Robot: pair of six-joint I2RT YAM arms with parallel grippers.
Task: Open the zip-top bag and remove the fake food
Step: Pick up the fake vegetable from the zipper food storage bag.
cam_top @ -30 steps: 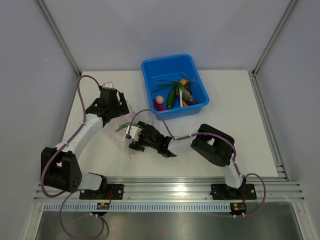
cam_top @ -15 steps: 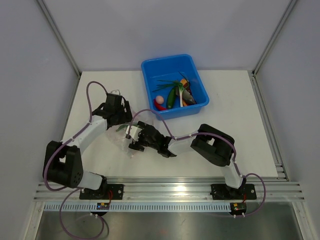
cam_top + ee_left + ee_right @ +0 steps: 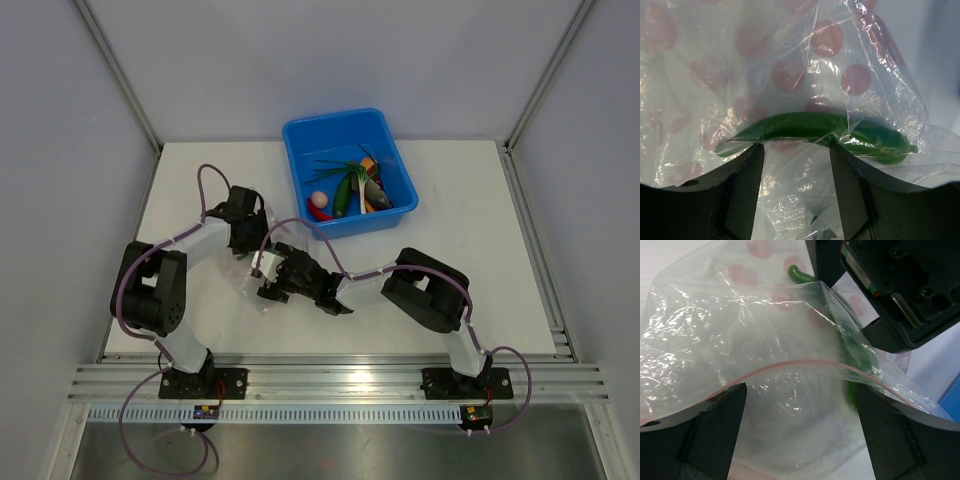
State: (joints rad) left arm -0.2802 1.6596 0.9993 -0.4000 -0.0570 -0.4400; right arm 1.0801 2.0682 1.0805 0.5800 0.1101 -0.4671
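Note:
The zip-top bag (image 3: pixel 243 283) lies crumpled on the white table between both grippers. In the left wrist view the bag (image 3: pixel 790 60) shows pink dots, and a green chilli (image 3: pixel 815 129) lies inside it, across the tips of my left gripper (image 3: pixel 796 150). The left gripper (image 3: pixel 253 237) is open, pressed against the plastic. My right gripper (image 3: pixel 801 387) is open wide at the bag's mouth, where the pink zip strip (image 3: pixel 790 362) arches between its fingers. In the top view the right gripper (image 3: pixel 264 282) sits at the bag's near right side. The chilli (image 3: pixel 854 375) shows behind the strip.
A blue tub (image 3: pixel 335 122) stands at the back centre, holding a pink egg (image 3: pixel 319 199), a green chilli, a grey fish, an orange slice and green onion (image 3: pixel 345 165). Grey walls close the table's back and sides. The left gripper's black body (image 3: pixel 890 290) looms over the bag.
My left arm has come down, lowering its gripper onto the bag's far side. The right arm and the bag's mouth have stayed put.

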